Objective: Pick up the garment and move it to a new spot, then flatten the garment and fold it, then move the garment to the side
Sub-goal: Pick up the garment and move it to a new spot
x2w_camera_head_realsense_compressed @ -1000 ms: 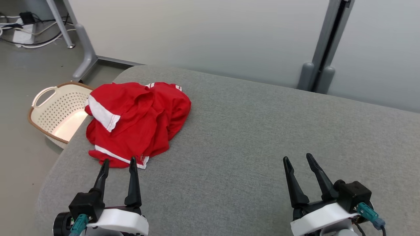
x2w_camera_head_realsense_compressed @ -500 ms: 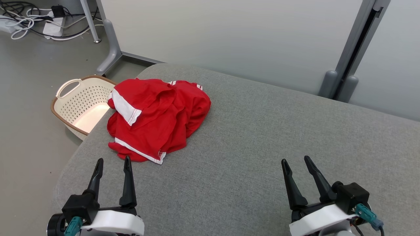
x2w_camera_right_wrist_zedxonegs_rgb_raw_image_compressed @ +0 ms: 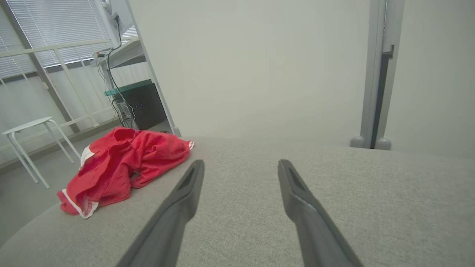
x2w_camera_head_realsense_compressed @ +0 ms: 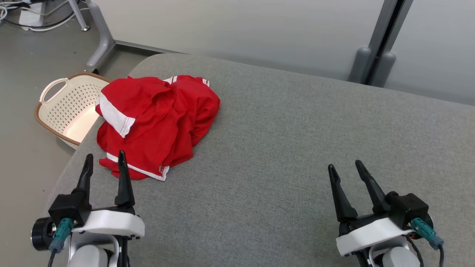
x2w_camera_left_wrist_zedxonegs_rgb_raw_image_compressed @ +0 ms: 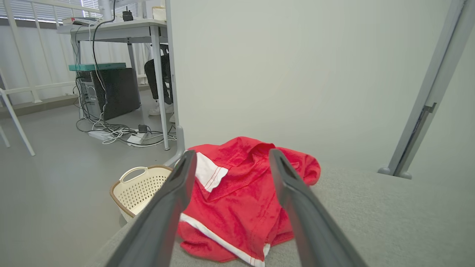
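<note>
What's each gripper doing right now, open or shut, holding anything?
Left gripper: open, holding nothing, aimed at the crumpled red garment with white trim.
Right gripper: open, holding nothing.

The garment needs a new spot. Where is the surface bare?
Bare: the grey cushion from the red garment across to the right gripper and back wall. Crowded: the left edge, where garment, left gripper and basket cluster.
</note>
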